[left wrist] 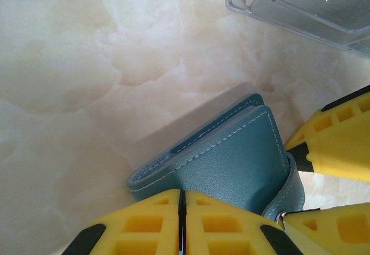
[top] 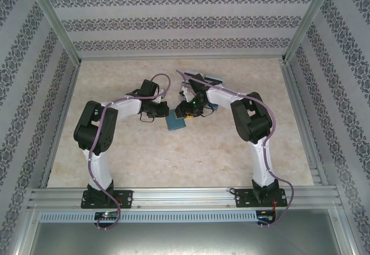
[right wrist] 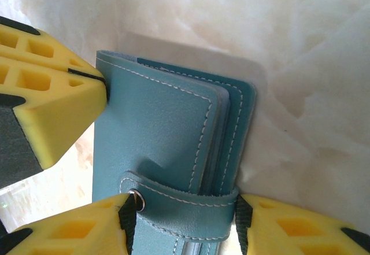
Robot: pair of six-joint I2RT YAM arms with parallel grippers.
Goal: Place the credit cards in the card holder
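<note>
Top external view: the two arms reach in toward the middle of the pale marbled bench (top: pixel 173 168), and their tips meet over the small slate-blue stitched leather folding card holder (top: pixel 175 121), which lies flat there. The left end effector (top: pixel 161 114) is at the holder's left side and the right end effector (top: pixel 186 111) at its right.

Left wrist view: the left end effector (left wrist: pixel 181 202) has its yellow fingers clenched together, only a thin dark seam between them, with the tips at the near edge of the card holder (left wrist: pixel 231 156). I cannot tell whether any leather is nipped in that seam. A clear plastic tray (left wrist: pixel 300 9) sits on the bench near the holder.

Right wrist view: the right end effector (right wrist: pixel 182 220) straddles the strap end of the card holder (right wrist: pixel 162 133). One finger is by the metal snap (right wrist: pixel 136 196) and the other by the opposite edge, but the gripper is part open and does not yet grasp the holder. The holder is folded, with its layered leaves showing along the open edge and the strap wrapped over them.
</note>
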